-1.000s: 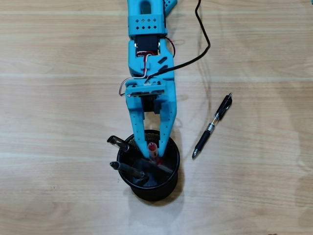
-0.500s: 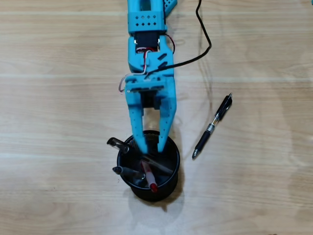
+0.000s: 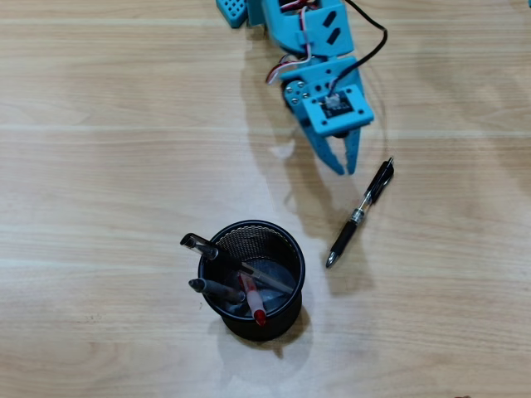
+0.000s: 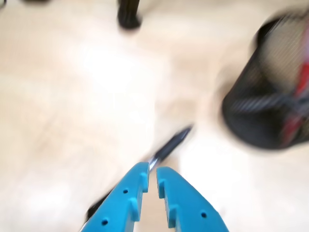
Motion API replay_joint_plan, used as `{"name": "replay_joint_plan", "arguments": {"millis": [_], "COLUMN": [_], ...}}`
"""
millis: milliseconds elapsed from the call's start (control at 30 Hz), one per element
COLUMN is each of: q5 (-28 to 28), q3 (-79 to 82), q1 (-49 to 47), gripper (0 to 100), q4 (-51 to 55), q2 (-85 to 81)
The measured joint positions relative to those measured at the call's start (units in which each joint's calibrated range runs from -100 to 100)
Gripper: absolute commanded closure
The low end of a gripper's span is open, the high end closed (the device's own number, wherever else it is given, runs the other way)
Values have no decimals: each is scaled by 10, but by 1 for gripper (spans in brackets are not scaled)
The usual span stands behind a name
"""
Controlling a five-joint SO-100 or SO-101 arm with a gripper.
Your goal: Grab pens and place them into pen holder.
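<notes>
Just ahead of the blue gripper [image 3: 341, 163] in the overhead view lies a single black pen [image 3: 361, 212], flat on the wooden table [image 3: 99, 166], and the pickup turns on how the two line up. The fingertips sit almost together, only a thin slit between them, holding nothing; the wrist view shows the same narrow gap at the gripper [image 4: 151, 175]. The pen lies just beside and below the tips toward the right of the overhead view, not touching them. Its long axis runs diagonally, clip end up and to the right, writing tip down and to the left, pointing roughly toward the holder. In the wrist view the pen [image 4: 169, 144] shows as a blurred dark streak running up and right from behind the tips, so it likely sits slightly off the jaw centreline. Farther on stands the black mesh pen holder [image 3: 253, 279], upright, with several pens and a red marker already leaning inside.
</notes>
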Motion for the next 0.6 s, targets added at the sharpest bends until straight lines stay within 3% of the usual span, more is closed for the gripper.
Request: {"name": "replay_joint_plan", "arguments": {"millis": [100,300,600], "q5": [-42,-86,-93], "q3": [1,-36,-313], "q1": [-35,-66,-83], "gripper": [98,98,98], "q4": [86,145,322], "q2": [0,45,211]}}
